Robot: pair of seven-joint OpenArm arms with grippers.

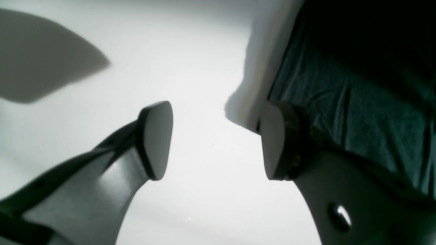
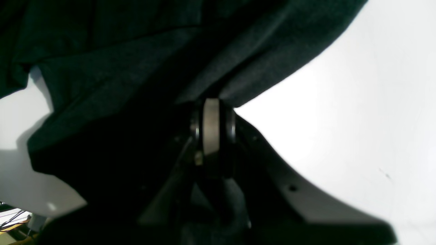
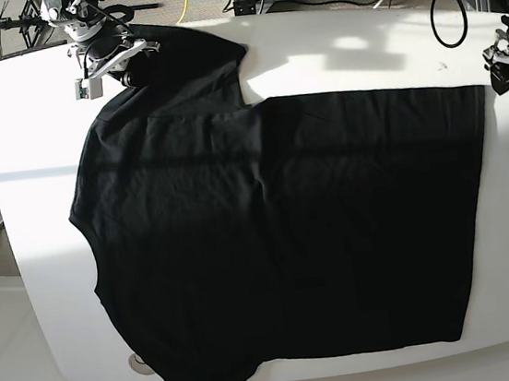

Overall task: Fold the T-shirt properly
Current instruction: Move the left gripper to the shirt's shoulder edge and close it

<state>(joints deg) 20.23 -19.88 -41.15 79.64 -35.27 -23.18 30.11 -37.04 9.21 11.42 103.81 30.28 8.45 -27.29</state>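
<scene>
A white table (image 3: 30, 181) with rounded corners is filling the base view. A black T-shirt (image 3: 333, 227) is lying spread flat directly on it, covering most of its surface from upper left to lower right.

The T-shirt (image 3: 288, 233) is a large plain black cloth garment spread flat and mostly smooth, with faint wrinkles across the body and no print visible on the side facing up. One sleeve (image 3: 188, 64) reaches up to the right gripper (image 3: 118, 63), whose pads are pinched on a fold of the dark cloth (image 2: 136, 68); the fabric drapes away from that grip in soft creases. The straight hem corner (image 3: 477, 93) lies just beside the left gripper (image 3: 504, 67), whose parted fingers seem to hold none of it, though the view there is dim.
</scene>
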